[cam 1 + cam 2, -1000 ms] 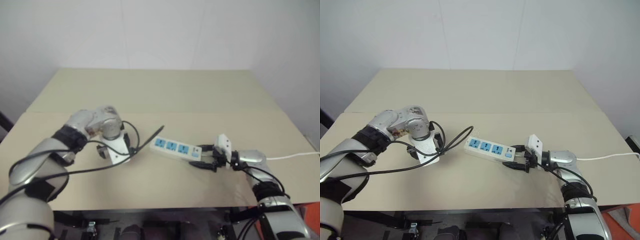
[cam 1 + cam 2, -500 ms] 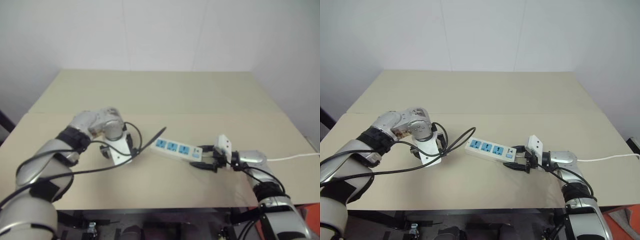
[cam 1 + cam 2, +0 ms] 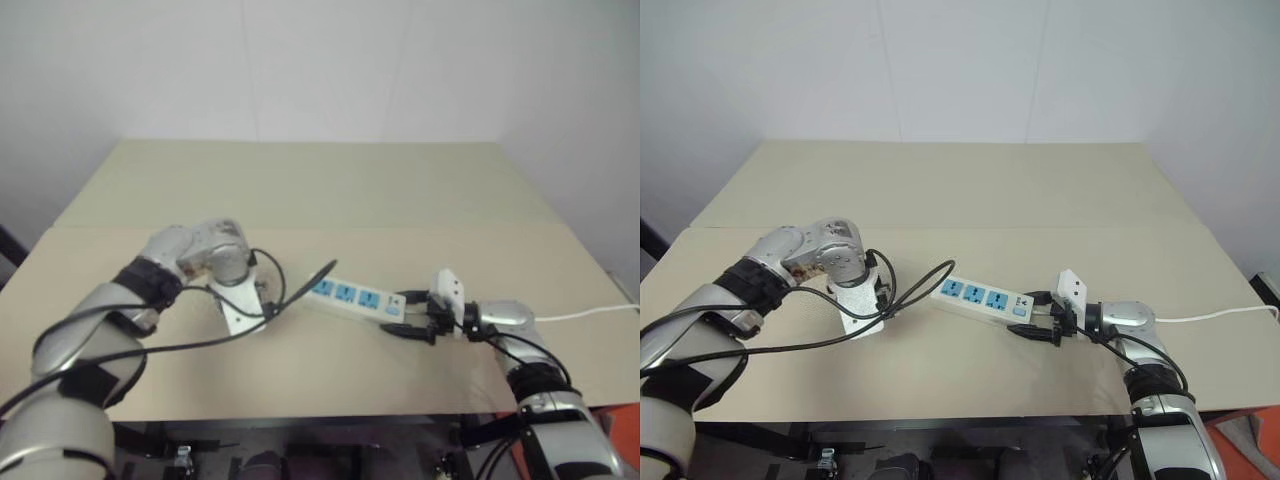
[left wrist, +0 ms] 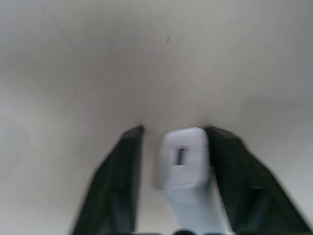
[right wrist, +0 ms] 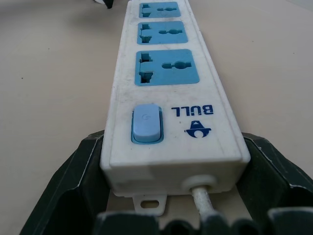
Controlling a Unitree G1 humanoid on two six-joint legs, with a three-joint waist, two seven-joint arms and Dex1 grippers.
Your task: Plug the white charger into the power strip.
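Observation:
The white charger (image 4: 183,159) stands on the tabletop between the two black fingers of my left gripper (image 4: 176,131), which points steeply down and is closing on it. From the head views the left gripper (image 3: 872,298) hides the charger beneath its housing, at the left of the table. The power strip (image 3: 980,297) lies flat in the middle, its three blue sockets (image 5: 165,66) facing up. My right gripper (image 3: 1033,315) lies nearly level and is shut on the strip's switch end (image 5: 146,125), one finger on each side.
The strip's thin white cord (image 3: 1220,315) runs off to the right table edge. A black cable (image 3: 925,280) from my left arm loops close to the strip's far end. The beige table (image 3: 970,190) stretches bare behind both arms.
The left gripper's fingers have closed in on the charger. The left hand has shifted a little; the right arm and the power strip have kept their places.

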